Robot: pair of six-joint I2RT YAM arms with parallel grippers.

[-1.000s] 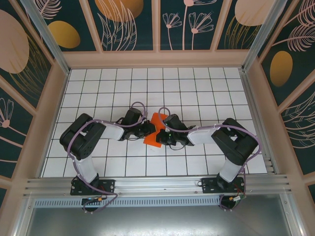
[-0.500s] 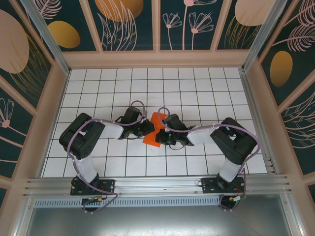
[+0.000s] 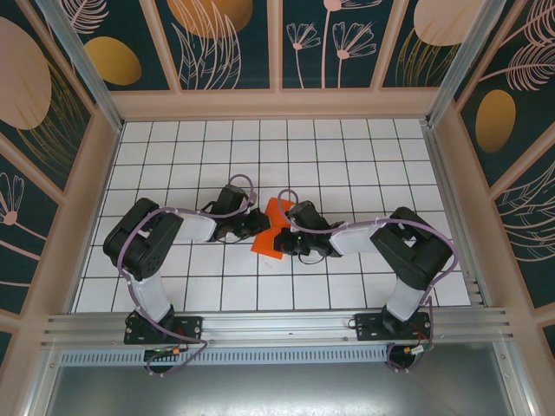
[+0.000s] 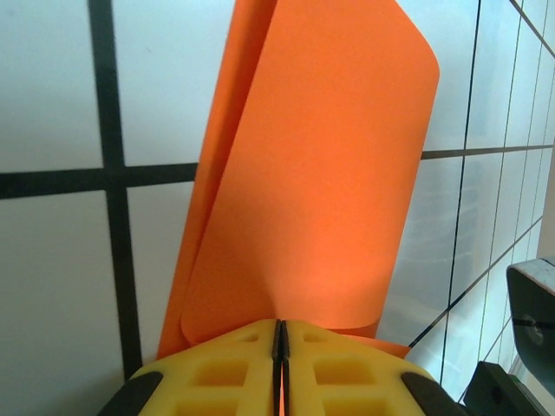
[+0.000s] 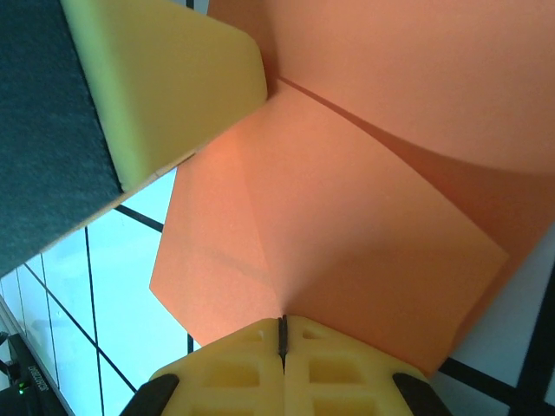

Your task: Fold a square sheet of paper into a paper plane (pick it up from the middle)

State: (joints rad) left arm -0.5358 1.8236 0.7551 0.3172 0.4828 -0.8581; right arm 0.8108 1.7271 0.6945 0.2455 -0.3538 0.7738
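Note:
The square sheet of paper (image 3: 271,232) is bright orange, partly folded and curled, and sits between the two grippers at the middle of the tiled floor. My left gripper (image 3: 259,227) is slightly open at its left edge. In the left wrist view the yellow jaws (image 4: 279,334) stand slightly apart against the paper (image 4: 312,173), its layers bowing upward. My right gripper (image 3: 285,236) is shut on the right side. In the right wrist view its jaws (image 5: 281,334) pinch a creased flap (image 5: 347,225), and a left finger (image 5: 165,78) presses the paper at upper left.
The white tiled floor (image 3: 347,156) with dark grid lines stretches around the arms. Patterned walls (image 3: 277,43) enclose it at the back and sides. A metal rail (image 3: 277,328) holding the arm bases runs along the near edge.
The left arm has drawn back slightly to the left, and the paper has shifted a little with it. The right gripper stays closed on the paper; the left is slightly open.

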